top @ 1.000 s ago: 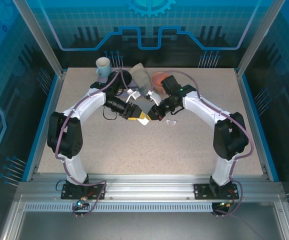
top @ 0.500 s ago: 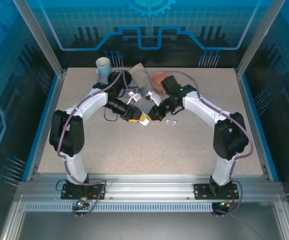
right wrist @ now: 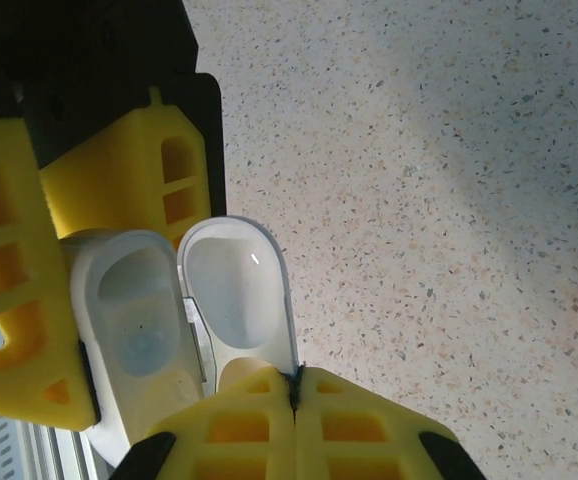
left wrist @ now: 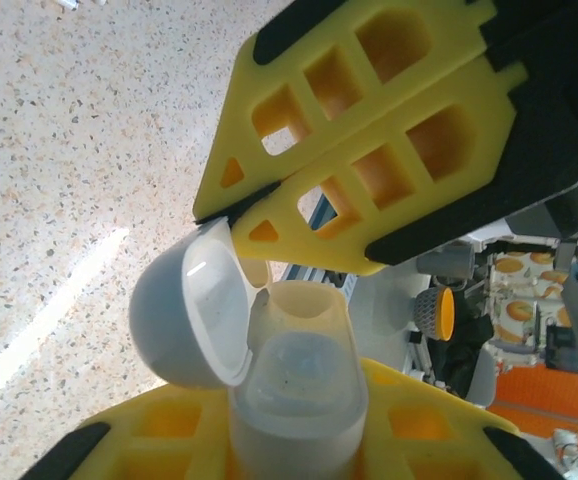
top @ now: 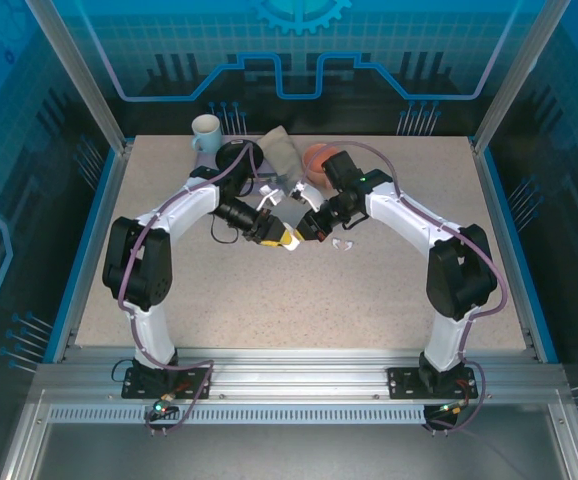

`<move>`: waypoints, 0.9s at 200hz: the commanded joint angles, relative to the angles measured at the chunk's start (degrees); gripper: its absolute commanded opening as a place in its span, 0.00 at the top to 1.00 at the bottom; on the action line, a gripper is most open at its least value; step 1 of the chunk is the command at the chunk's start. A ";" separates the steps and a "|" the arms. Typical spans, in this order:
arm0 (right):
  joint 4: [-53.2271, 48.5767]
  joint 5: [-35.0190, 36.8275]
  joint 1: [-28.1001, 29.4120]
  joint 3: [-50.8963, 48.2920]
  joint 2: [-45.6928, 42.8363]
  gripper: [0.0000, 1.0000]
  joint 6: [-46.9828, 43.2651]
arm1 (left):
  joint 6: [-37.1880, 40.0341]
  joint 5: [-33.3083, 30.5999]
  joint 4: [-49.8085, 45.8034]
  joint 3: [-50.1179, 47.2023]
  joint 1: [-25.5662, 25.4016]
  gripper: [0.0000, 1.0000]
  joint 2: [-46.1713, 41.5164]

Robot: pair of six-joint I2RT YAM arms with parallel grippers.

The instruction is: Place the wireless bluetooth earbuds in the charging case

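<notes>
The step in hand is judged to be the opening and presenting of the charging case [right wrist: 134, 330]; no earbud is yet seated. The case is held above the desk [top: 269, 300] near its middle, its body clamped between the fingers [right wrist: 24, 300] of the left gripper [top: 279, 238]. The lid [right wrist: 237, 285] is seen swung open beside the body, and the visible cavity appears empty. The right gripper [top: 303, 228] is closed, finger against finger, with the tips touching the lid's rim; whether a sliver of rim is pinched cannot be told. The white earbuds [top: 345, 244] are noted lying on the desk just to the right of the right gripper, apart from both sets of fingers. For the next move, it is judged that the right gripper must be drawn off the lid, opened and lowered over one earbud, with the case held level and open. A precise pinch is called for, given how small the earbud is.
</notes>
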 commanded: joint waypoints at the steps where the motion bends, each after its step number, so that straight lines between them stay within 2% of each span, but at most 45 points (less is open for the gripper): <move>1: 1.33 0.05 0.40 0.88 -2.03 1.00 1.25 | -0.83 1.26 2.14 0.46 -0.60 0.84 -0.22; 15: 2.24 1.10 0.02 0.30 -3.36 0.98 2.54 | -1.69 1.01 3.91 -0.14 -0.63 0.89 -0.92; 30: 2.96 2.30 -1.43 -0.34 -5.54 0.70 5.18 | -2.42 0.66 5.64 -0.72 -0.67 0.94 -2.09; 38: 3.25 2.86 -2.63 -0.87 -6.90 0.59 7.04 | -3.07 0.23 7.10 -1.20 -0.54 0.96 -2.99; 48: 3.52 3.66 -4.46 -1.80 -9.18 0.50 9.43 | -4.09 -0.53 9.08 -2.04 -0.54 0.99 -4.43; 61: 3.59 5.79 -6.89 -3.32 -12.02 0.43 13.14 | -6.21 -1.55 12.77 -3.79 -0.54 1.00 -7.01; 98: 3.34 15.38 -10.42 -9.41 -17.63 0.37 28.44 | -14.94 -8.47 29.27 -10.49 -0.66 1.00 -16.99; 144: 5.55 23.78 -7.33 -17.73 -19.51 0.36 47.02 | -22.06 -29.32 52.00 -21.95 -3.78 1.00 -30.46; 180: 4.61 30.52 -2.05 -16.25 -14.49 0.36 51.02 | -24.56 -45.14 74.95 -35.10 -7.07 1.00 -36.73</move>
